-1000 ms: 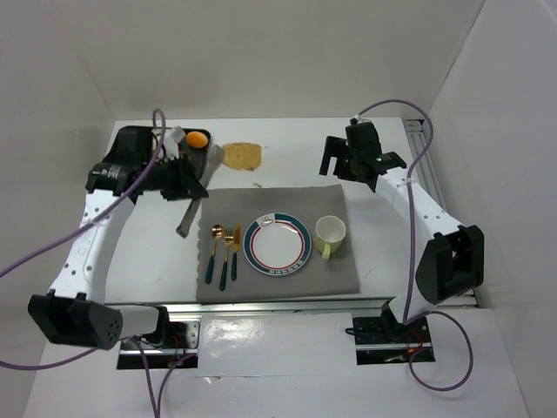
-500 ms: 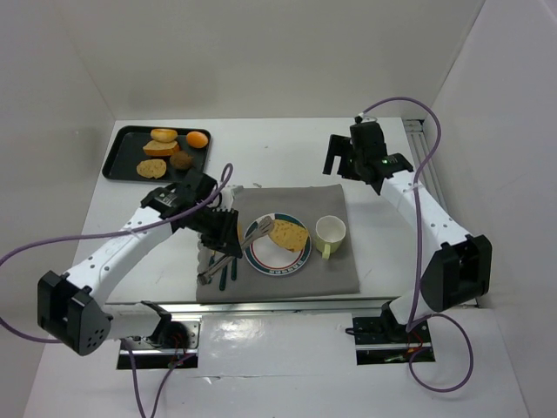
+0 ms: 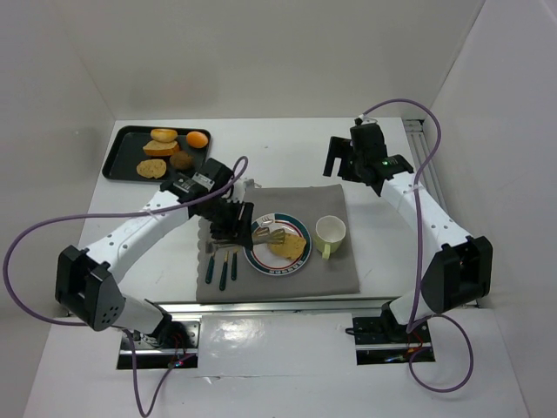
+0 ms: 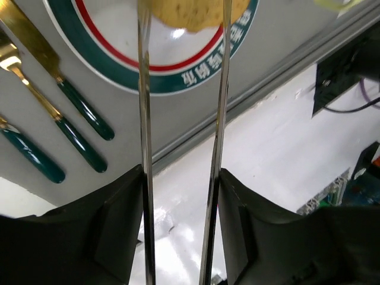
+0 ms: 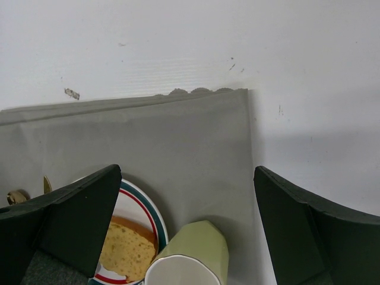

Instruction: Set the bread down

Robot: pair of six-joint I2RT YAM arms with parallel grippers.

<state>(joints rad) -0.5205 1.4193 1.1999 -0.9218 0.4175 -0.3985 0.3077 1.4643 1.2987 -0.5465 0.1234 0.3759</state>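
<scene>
left jaws half-spread, gripping tongs [image 4: 143,119] – tips perhaps touching the bread [image 4: 190,12]; right jaws wide, empty.

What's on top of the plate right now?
A slice of bread lies on the plate. The tongs held in the left gripper reach over it, covering part of the plate's middle from above.

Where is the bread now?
In the top view the bread lies on the plate on the mat, between the cutlery on the left and the cup on the right, at the tips of the left claw's tongs.
</scene>
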